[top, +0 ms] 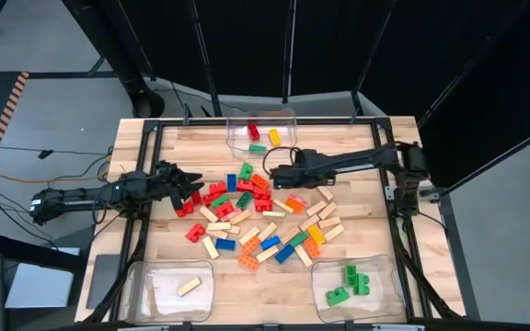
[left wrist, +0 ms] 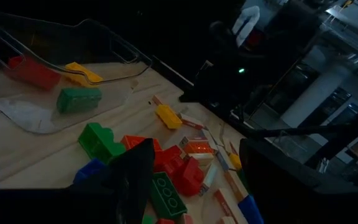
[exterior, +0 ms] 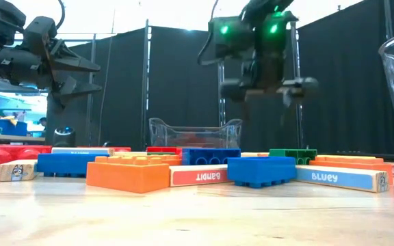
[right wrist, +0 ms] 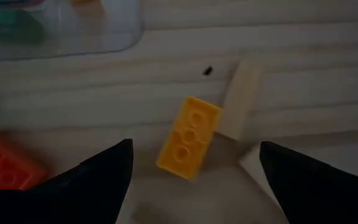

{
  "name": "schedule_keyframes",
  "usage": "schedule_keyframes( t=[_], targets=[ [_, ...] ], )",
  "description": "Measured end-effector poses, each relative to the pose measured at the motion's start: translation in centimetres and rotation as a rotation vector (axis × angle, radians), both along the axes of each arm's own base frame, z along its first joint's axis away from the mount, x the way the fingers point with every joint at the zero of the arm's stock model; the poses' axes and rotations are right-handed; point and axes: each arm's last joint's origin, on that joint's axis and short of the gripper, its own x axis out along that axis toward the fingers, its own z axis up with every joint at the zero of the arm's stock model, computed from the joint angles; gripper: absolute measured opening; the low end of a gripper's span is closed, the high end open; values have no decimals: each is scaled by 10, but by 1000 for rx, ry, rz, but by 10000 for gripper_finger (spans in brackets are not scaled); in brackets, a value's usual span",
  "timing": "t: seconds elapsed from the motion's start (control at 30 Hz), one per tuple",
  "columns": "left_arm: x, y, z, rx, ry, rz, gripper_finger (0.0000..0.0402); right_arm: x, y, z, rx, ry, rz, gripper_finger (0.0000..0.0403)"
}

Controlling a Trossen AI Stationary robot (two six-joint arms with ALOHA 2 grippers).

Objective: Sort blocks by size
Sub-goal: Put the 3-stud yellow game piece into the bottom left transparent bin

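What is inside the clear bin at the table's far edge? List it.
The far bin holds a red brick, a yellow brick and a green brick; nothing in it appears covered.

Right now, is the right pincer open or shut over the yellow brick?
Open. The right pincer hangs empty, its two fingers spread wide apart, with the yellow brick lying flat on the table between them.

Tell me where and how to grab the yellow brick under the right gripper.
Grip the yellow brick across its two long sides, at mid-length, coming straight down. It lies flat, studs down, and the open right gripper hovers over it. One long side touches a wooden bar near the far end; the other long side looks free.
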Motion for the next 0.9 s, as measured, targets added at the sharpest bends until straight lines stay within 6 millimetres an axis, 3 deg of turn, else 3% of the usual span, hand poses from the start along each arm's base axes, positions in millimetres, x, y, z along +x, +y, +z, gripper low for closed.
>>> schedule_keyframes(
  t=[0.27, 0.4, 0.57, 0.7, 0.9],
  targets=[
    [0, 0, 0, 1, 1, 0, 245, 19, -24, -46, 141, -57, -115, 356],
    [0, -1, 0, 0, 5, -25, 245, 21, -27, -54, 172, -70, -179, 337],
    [0, -1, -2, -3, 23, -53, 245, 20, -32, -56, 171, -66, -186, 284],
    [0, -1, -2, -4, 22, -53, 245, 20, -38, -48, 155, -71, -124, 251],
    [0, -1, -2, -3, 22, -53, 245, 14, -29, -6, 136, -67, 201, 251]
  ],
)
